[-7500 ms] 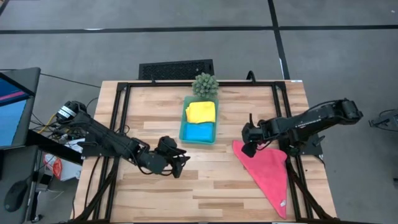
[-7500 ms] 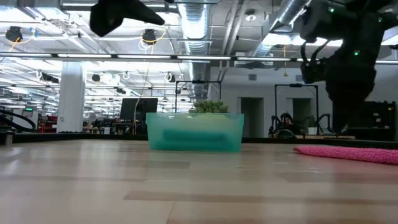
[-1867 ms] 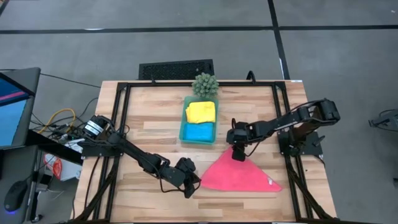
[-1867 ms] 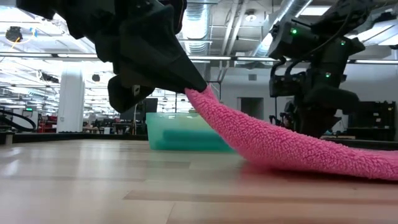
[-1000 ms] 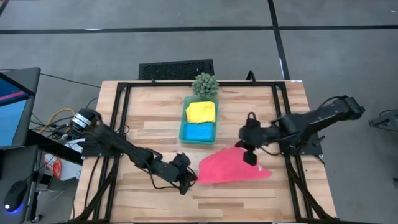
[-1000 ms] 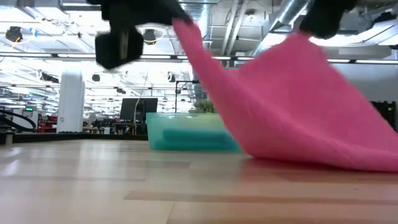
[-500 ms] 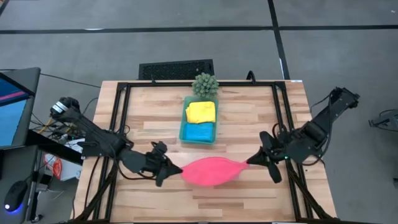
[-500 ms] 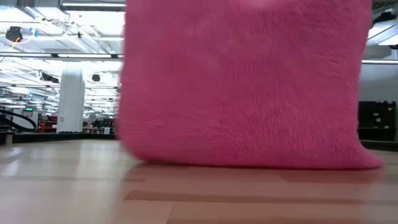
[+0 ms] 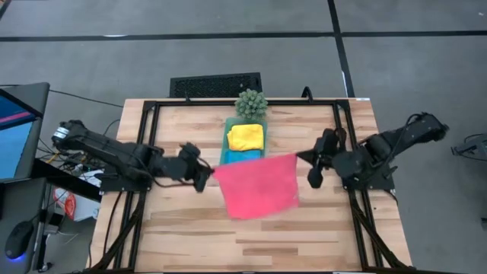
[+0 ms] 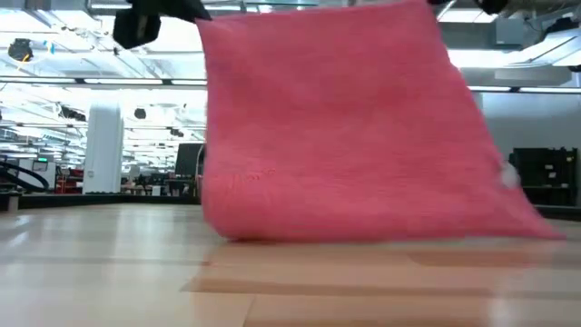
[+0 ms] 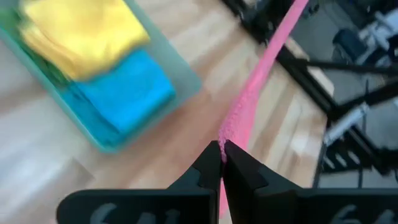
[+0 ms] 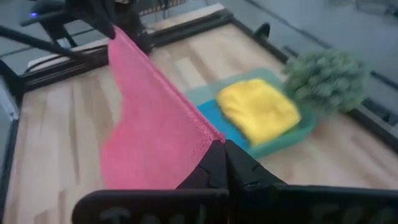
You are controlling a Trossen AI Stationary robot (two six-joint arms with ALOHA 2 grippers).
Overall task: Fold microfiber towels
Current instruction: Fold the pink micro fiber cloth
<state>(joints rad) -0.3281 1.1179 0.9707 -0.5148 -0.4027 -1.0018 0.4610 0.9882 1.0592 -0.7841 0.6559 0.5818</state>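
Pink microfiber towel (image 9: pixel 256 185) hangs stretched above mid-bench, near the tray (image 9: pixel 225 154), each top corner pinched in the left hand (image 9: pixel 204 177) and right hand (image 9: pixel 304 161); either thin pinch could slip, dropping it crumpled.

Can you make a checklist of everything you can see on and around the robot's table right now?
Surface: wooden table, bare at the front.
Job's things: pink towel held up spread between both arms, its lower edge meeting the table in the low view; yellow towel and blue towel folded in the tray.
Clutter: small green plant behind the tray.
Grippers: left gripper shut on one top corner of the pink towel; right gripper shut on the other.
Cables: loose wires left of the table.
Surroundings: grey floor, a monitor at left.
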